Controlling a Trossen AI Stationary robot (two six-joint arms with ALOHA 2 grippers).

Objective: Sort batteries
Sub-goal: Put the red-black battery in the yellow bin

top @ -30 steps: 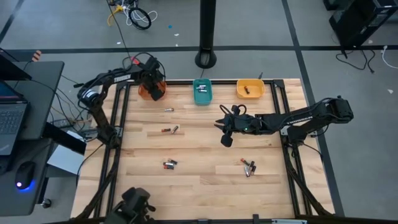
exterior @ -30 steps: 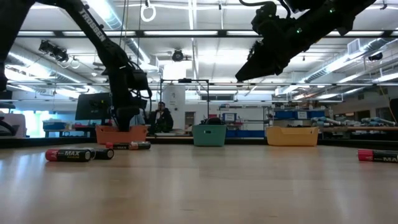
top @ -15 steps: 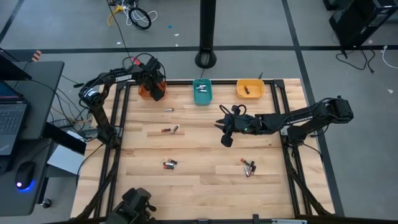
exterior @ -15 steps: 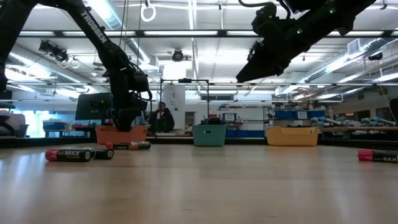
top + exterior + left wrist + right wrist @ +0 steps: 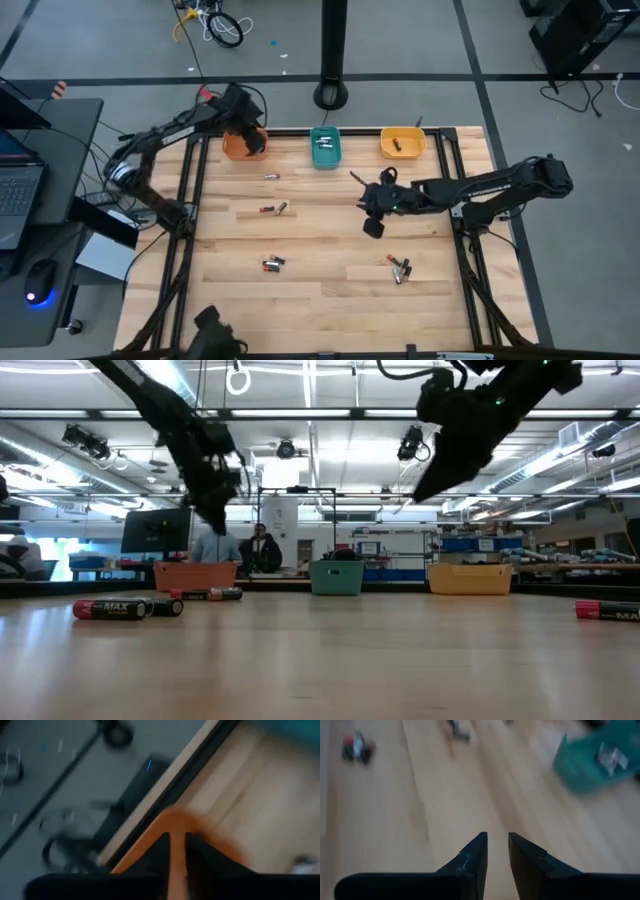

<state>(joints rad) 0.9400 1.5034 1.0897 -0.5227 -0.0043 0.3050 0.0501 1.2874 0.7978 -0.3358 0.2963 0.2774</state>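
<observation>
Loose batteries (image 5: 273, 264) lie scattered on the surface (image 5: 330, 290). We see the right end effector (image 5: 372, 226) mid-surface, narrow and empty; the left end effector (image 5: 243, 128) above the far-left orange bin (image 5: 240, 148), state unclear. Hasty descent could scatter cells.

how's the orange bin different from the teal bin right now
The orange bin sits at the table's back left corner, with the left claw above its far edge; the teal bin sits in the middle of the back edge with no arm over it. The teal bin shows silvery batteries inside; the orange bin's contents can't be made out. Both are small open plastic bins along the same edge.
</observation>
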